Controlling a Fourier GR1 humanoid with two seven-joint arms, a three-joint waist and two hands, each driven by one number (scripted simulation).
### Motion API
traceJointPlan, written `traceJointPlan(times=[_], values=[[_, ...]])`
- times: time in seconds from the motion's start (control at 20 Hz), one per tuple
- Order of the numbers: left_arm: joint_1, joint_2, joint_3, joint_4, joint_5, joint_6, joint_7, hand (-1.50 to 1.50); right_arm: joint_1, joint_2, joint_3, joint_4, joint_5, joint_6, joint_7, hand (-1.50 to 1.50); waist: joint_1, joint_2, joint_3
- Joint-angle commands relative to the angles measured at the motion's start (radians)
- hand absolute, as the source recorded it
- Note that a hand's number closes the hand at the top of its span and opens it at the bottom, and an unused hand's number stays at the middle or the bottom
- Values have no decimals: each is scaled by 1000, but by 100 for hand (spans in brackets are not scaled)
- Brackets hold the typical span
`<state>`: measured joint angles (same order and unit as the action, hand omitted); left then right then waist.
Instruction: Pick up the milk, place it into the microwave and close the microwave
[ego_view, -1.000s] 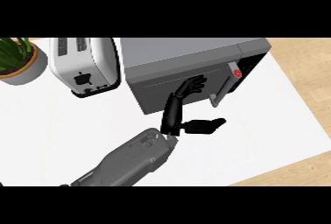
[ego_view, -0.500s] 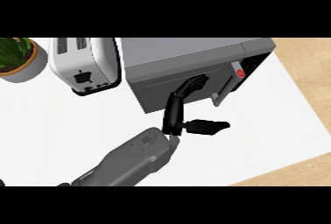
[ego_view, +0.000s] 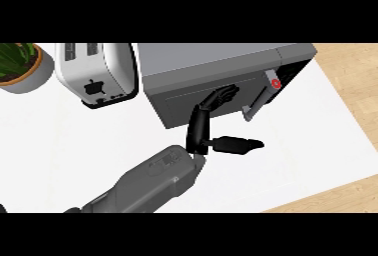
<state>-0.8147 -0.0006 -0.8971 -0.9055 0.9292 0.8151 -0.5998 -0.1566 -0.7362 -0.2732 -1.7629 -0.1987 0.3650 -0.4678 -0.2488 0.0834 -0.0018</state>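
The grey microwave (ego_view: 221, 62) stands at the back of the white counter. Its door (ego_view: 188, 102) looks shut, with a dark control panel at its right and a red mark on the handle's end (ego_view: 276, 83). My left hand (ego_view: 201, 125) reaches up from the forearm at lower left. It is open, and its straight fingers (ego_view: 221, 95) press on the door's front while the thumb (ego_view: 238, 145) sticks out to the right. No milk shows in this view. The right hand is out of sight.
A white toaster (ego_view: 96, 72) stands just left of the microwave. A potted plant (ego_view: 18, 65) sits at the far left. The counter (ego_view: 295, 160) ends at a wooden floor on the right and at the lower right.
My left hand has moved slightly to the right against the door. The microwave has shifted a little, its door still shut.
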Motion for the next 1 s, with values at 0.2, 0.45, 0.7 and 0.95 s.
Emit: traceJointPlan(times=[0.2,0.45,0.7,0.95], values=[[-75,1,58,75,50,8,-21,-150,-8,135,78,85,-204,72,30,-150,20,23,4],[-82,1,56,95,77,1,-35,-150,-27,119,71,136,-276,120,62,-150,6,19,1],[-96,1,61,101,98,0,-52,-150,-50,112,70,188,-323,150,81,-150,4,24,2],[-95,1,62,107,116,-2,-76,-150,-86,86,49,227,-373,186,91,-150,-1,21,2]])
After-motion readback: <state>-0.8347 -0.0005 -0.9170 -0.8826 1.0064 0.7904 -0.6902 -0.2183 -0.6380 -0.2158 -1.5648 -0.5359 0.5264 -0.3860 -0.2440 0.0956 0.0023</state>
